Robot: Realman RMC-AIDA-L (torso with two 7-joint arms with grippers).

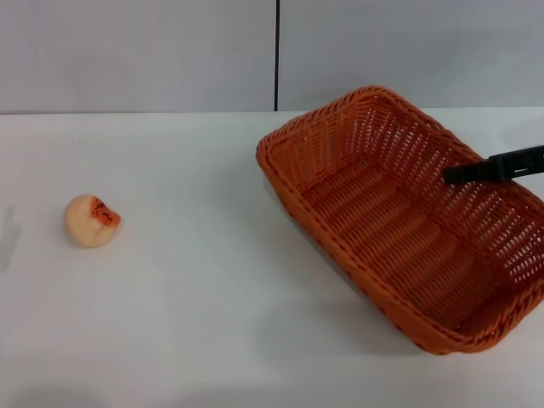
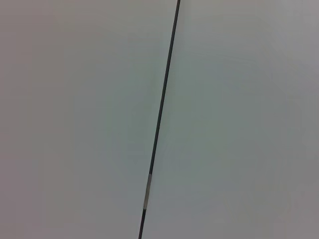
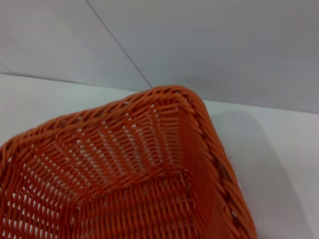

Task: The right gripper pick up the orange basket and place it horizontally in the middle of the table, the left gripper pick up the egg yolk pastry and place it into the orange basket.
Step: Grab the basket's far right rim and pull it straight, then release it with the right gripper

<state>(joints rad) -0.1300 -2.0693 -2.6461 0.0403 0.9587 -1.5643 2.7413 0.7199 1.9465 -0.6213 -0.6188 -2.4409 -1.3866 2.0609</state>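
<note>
On the right half of the bench (image 1: 212, 340), the orange basket (image 1: 399, 229) sits skewed, its long axis running diagonally, its near left edge seemingly lifted a little above the surface with shadow beneath, though I cannot be sure it is off the bench. Reaching in from the right edge, the right pincer (image 1: 455, 174) shows one black finger over the basket's far-right wall; whether it is clamped on the rim or apart I cannot tell. Its wrist view looks down into a corner of the basket (image 3: 149, 164). My judgement is that the first step is in hand: moving the basket. Next it needs turning square and setting down toward the middle. Well apart on the left lies the egg yolk pastry (image 1: 91, 220), untouched. Out of sight, the left pincer's camera faces only the grey wall (image 2: 75, 119).
</note>
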